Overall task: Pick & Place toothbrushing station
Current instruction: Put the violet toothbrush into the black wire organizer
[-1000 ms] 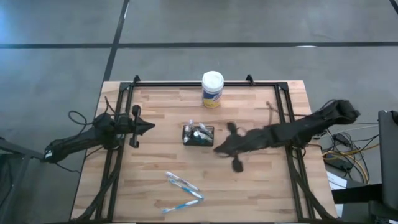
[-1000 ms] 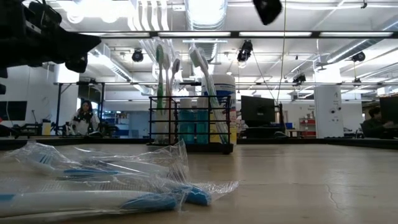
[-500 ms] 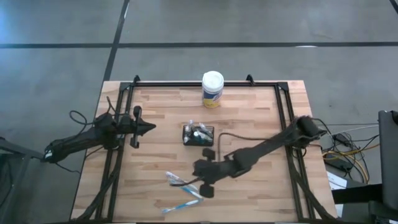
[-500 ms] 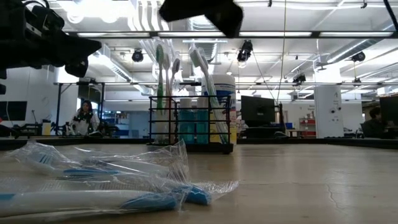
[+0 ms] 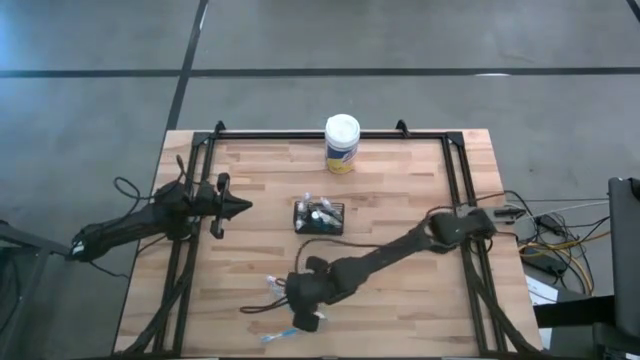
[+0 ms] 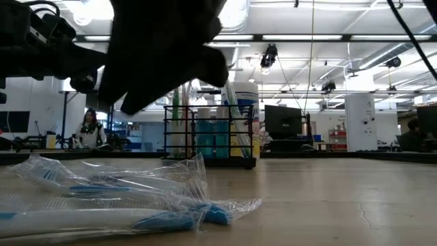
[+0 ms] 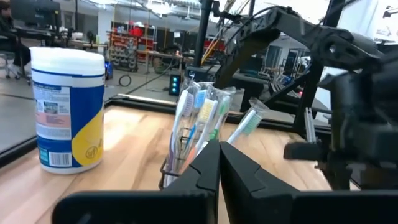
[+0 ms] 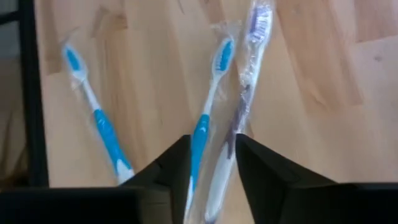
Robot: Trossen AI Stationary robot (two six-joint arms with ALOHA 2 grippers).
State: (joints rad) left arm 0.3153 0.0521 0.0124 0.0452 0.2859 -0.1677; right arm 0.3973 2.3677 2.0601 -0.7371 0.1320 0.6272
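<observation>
The toothbrushing station (image 5: 319, 217), a small black wire caddy with brushes standing in it, rests on its base near the table's middle and also shows in the low view (image 6: 208, 130). Three toothbrushes in clear wrappers (image 5: 290, 300) lie flat near the front edge. My right gripper (image 5: 298, 305) hangs open above them. In the right wrist view (image 8: 211, 140) its fingers stand on either side of a blue-handled brush (image 8: 200, 134) and a purple one (image 8: 241, 99). My left gripper (image 5: 243, 207) is shut, left of the station, with nothing in it (image 7: 219, 149).
A white-lidded canister with a yellow label (image 5: 342, 143) stands at the far edge, behind the station. A black rail frame (image 5: 190, 230) runs along the table's left, right and far sides. My right arm (image 5: 400, 250) slants across the table's near right part.
My right gripper has swept from just right of the station toward the near edge and to the left, and has come down over the wrapped toothbrushes. The station and the toothbrushes lie as before.
</observation>
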